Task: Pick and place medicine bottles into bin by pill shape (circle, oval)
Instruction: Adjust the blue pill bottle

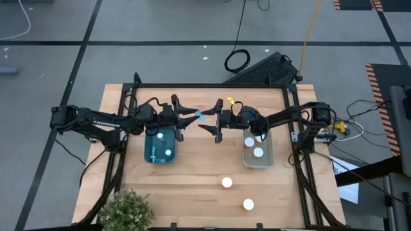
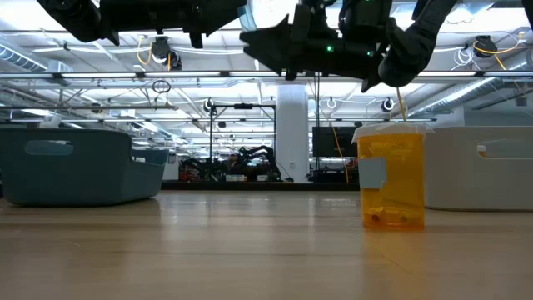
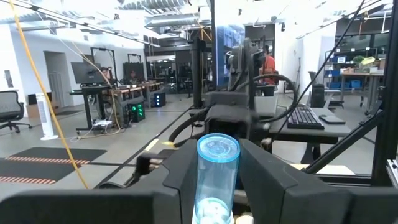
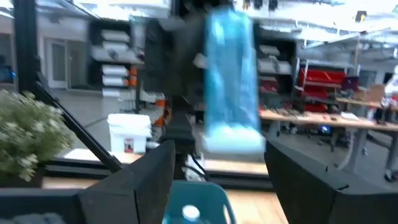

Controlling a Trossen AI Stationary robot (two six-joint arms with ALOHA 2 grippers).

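Blue bottle (image 1: 201, 116) hangs mid-air between both arms, long axis along the line joining them. Left pincer (image 1: 192, 115) clenched on it; right pincer (image 1: 207, 122) released, facing it, near.

Blue bottle (image 1: 201, 116) between two tools

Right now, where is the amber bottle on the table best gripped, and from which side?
Probably from above, closing across the round body of the amber bottle just under its white cap: it stands upright and free. The right gripper is open; the left gripper holds a blue bottle.
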